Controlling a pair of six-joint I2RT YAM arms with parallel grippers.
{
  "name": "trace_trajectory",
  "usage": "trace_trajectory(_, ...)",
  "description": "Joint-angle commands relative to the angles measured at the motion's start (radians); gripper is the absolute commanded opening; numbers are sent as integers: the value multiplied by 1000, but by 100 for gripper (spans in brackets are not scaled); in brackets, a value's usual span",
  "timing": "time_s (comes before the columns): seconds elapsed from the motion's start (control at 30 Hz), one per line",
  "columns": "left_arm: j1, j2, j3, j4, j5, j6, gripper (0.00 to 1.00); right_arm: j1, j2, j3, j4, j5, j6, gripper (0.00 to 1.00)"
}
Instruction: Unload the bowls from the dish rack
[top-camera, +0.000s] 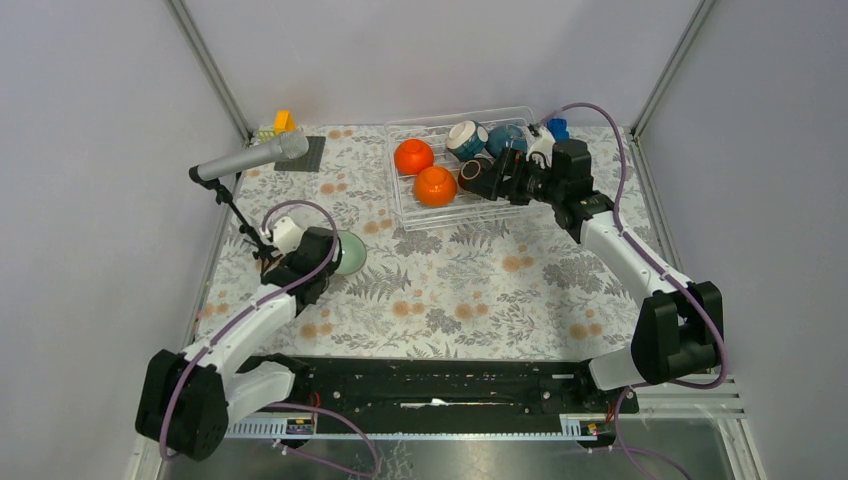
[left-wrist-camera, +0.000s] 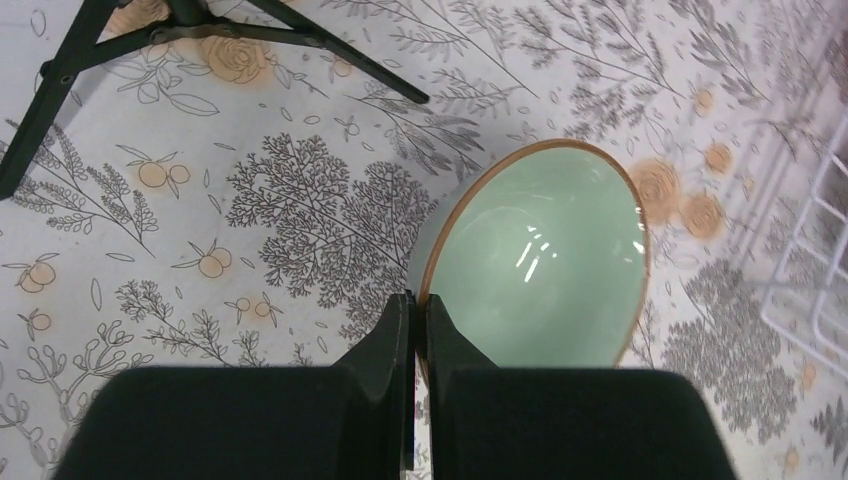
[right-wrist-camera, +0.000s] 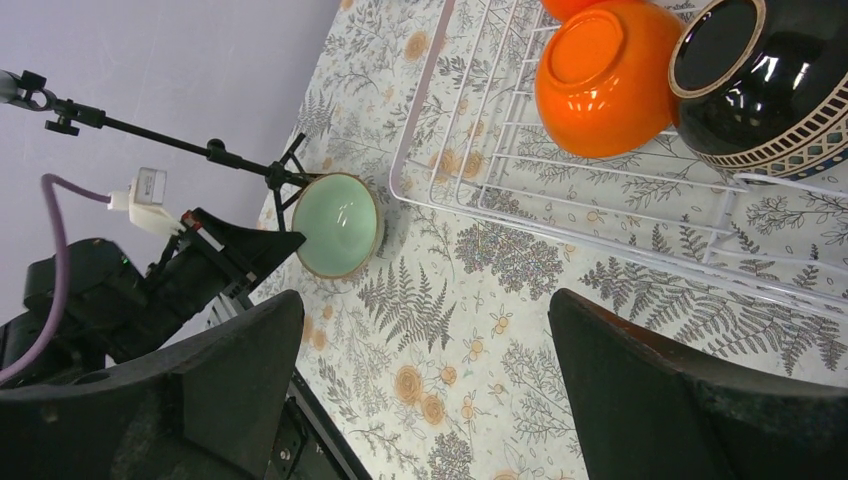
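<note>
The left tool (left-wrist-camera: 413, 312) has the rim of the held bowl (left-wrist-camera: 540, 260) between its fingers, and that bowl is held up off the bench (left-wrist-camera: 300, 200) just ahead of it. Beyond this tool, to its left, stand the feet of a mic stand (left-wrist-camera: 330, 55). Off to its right, well apart, lies the rack (left-wrist-camera: 810, 270). The right tool (right-wrist-camera: 425, 310) hangs over the rack's near edge. In the rack, just beside this tool, lies a tipped bowl (right-wrist-camera: 760, 85). The next bowl (right-wrist-camera: 600, 80) lies just beyond it, toward the left tool, with another bowl (top-camera: 413, 157) behind that. Further bowls (top-camera: 466, 140) stand along the rack's far side. A block (top-camera: 558, 128) sits by the rack's far corner, behind the right tool.
</note>
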Motion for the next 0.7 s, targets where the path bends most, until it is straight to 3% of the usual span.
trace_trajectory(0.0, 50, 64, 85, 158, 30, -113, 0, 5, -32, -2, 5, 7, -16, 100)
trace_trajectory(0.47, 229, 447, 245, 430, 77, -240, 0, 6, -9, -2, -3, 22, -37, 100)
trace_trajectory(0.67, 295, 613, 381, 458, 150, -225, 0, 6, 5, 5, -5, 24, -43, 100)
